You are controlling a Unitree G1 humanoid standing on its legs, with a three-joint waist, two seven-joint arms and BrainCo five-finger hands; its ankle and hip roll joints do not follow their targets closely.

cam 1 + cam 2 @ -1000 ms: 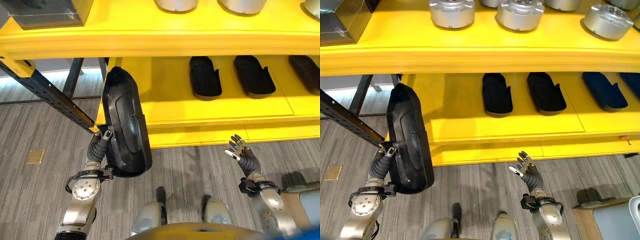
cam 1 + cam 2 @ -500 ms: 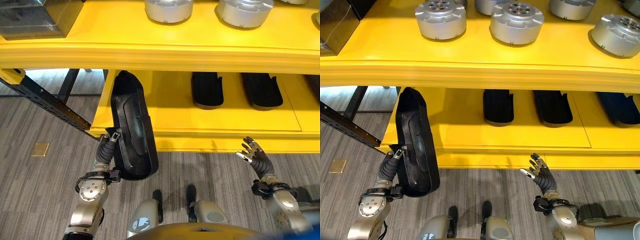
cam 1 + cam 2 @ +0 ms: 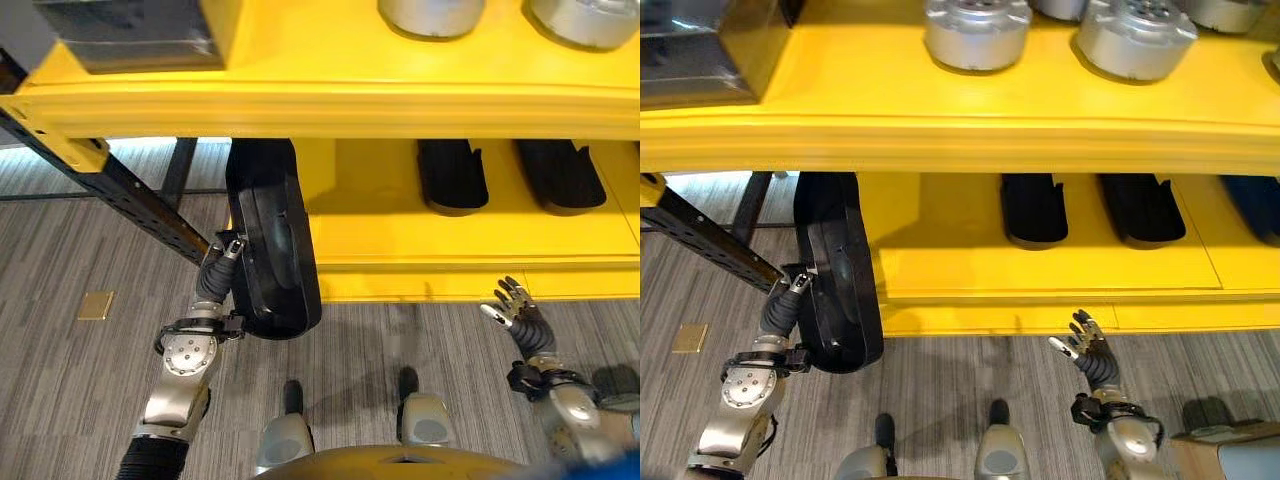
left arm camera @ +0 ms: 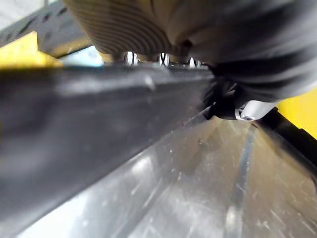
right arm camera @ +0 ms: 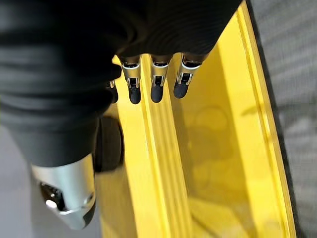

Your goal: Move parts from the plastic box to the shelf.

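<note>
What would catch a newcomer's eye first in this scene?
The bright yellow shelf spanning the view, with silver round parts on its upper level. Next, the long black part held roughly level by the left hand at the lower level's left end, near two similar black parts lying there.

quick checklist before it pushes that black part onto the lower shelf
1. Grip: the left hand is closed on the black part and holds it: ok.
2. Part position: its far end is already under the upper shelf, over the left end of the lower shelf: ok.
3. Landing spot: bare yellow surface between the held part and the nearest stored black part: ok.
4. Part attitude: roughly flat, open side up like the stored ones: ok for release.
5. Right hand: open, empty, below the shelf front edge, away from the part: ok.
</note>
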